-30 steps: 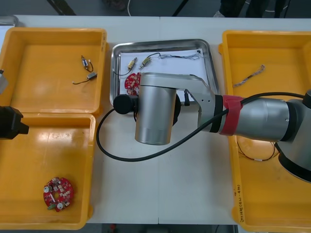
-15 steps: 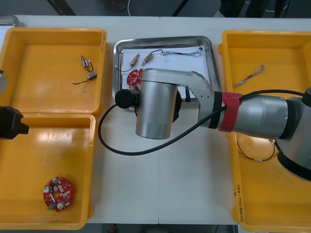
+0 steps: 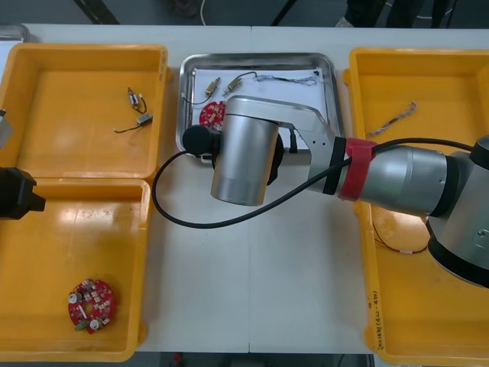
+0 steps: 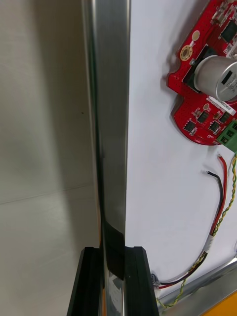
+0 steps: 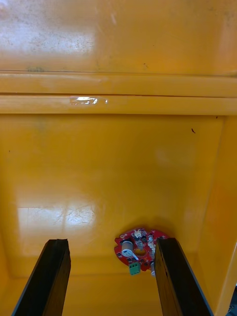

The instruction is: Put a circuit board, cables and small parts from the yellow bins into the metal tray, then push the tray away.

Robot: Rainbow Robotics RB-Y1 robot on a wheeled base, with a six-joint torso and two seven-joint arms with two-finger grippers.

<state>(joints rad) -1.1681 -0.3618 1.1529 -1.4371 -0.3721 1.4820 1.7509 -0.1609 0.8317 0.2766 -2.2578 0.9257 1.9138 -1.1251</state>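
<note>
— Metal tray (image 3: 186,99) from above: circuit board (image 3: 211,113), cables (image 3: 283,82) and small metal parts (image 3: 212,85) lie inside; the right arm (image 3: 397,180) covers its near edge
— Right wrist?
— Right jaws pinch the tray's rim, narrow. Off-centre, I'd guess: a push may swivel it, or the rim slips free
— Left wrist?
— Left jaws wide, idle over a yellow bin (image 5: 98,173) left of the tray

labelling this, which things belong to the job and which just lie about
Job: tray, held by right gripper; board and cables inside it.
Lying about: spare board, near left bin, idle left gripper above; small parts; cable, far right bin.
</note>
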